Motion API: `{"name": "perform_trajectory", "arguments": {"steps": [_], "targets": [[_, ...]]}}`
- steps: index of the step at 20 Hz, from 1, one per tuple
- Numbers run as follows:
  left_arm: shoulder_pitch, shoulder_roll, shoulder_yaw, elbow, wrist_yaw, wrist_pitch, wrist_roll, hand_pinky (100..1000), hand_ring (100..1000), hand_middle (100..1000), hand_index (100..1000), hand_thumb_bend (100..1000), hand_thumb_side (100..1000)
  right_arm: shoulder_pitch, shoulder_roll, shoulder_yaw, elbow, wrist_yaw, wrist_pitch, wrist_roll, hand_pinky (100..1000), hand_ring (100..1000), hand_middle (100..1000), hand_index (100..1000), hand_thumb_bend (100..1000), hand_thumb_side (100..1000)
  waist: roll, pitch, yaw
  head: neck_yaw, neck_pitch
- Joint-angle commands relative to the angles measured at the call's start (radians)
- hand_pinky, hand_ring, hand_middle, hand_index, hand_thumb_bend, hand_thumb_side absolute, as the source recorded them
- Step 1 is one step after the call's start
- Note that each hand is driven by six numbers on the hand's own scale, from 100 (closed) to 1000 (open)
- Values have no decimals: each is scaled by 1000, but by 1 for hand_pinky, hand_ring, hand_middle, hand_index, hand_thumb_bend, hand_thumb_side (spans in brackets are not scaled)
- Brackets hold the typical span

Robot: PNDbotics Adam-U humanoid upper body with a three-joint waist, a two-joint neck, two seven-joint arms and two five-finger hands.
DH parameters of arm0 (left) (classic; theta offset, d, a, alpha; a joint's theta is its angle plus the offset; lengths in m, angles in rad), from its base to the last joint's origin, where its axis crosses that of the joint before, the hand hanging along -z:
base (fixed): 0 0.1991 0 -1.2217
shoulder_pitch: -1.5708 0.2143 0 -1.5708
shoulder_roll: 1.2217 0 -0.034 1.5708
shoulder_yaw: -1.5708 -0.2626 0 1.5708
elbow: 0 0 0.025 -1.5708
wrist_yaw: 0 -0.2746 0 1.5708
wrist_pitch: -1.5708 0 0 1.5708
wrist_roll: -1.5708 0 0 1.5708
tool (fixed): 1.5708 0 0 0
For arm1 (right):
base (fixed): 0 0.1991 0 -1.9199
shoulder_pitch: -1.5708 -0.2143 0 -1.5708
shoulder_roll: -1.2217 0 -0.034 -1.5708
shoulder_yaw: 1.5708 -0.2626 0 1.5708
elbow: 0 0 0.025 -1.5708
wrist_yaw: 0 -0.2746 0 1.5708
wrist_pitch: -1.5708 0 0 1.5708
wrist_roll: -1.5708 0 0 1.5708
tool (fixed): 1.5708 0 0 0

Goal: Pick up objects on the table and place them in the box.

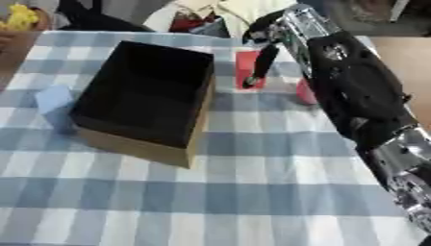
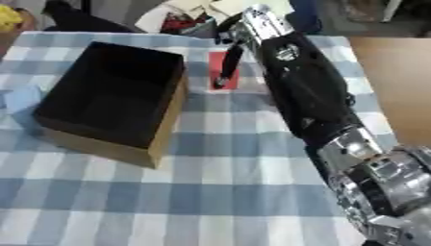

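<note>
An open cardboard box (image 1: 139, 146) with a dark inside stands left of centre on the checked cloth. Just right of its far corner lies a red block (image 1: 243, 67). My right arm reaches up from the lower right, and my right hand (image 1: 276, 33) hangs over that block. One straight dark finger (image 1: 261, 62) points down and its tip is low by the block's near side. A second red thing (image 1: 305, 92) peeks out from behind the forearm. A light blue block (image 1: 55, 103) sits against the box's left side. My left hand shows in neither view.
The blue and white checked table (image 1: 235, 192) stretches toward me. A yellow thing (image 1: 21, 19) lies at the far left corner, and clothing and clutter line the far edge. The table's right edge runs just beyond my arm.
</note>
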Motion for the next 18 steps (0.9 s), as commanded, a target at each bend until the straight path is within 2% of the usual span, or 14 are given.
{"name": "perform_trajectory", "arguments": {"steps": [1,12,16,18], "targets": [[-12,23,3,-16,0,-1,-3,449,690,620,800,100,838,-34,-23,-12,-21,17,18,2,968,989,968,1000,558,535,3,-15,1,-5,-16],[-23,21,2,-16,-3,-3,-5,447,690,620,800,100,833,-40,-33,-31,2,56,47,38,966,988,969,1000,496,498,-1,17,7,-20,-44],[-26,20,1,-16,-4,-4,-5,446,689,620,800,100,832,-42,-31,-35,4,62,54,48,963,985,965,1000,430,468,-2,27,11,-22,-50],[-27,19,0,-16,-4,-3,-6,446,687,620,800,100,833,-42,-29,-39,1,57,58,46,960,979,957,1000,346,432,-3,31,12,-23,-52]]}}
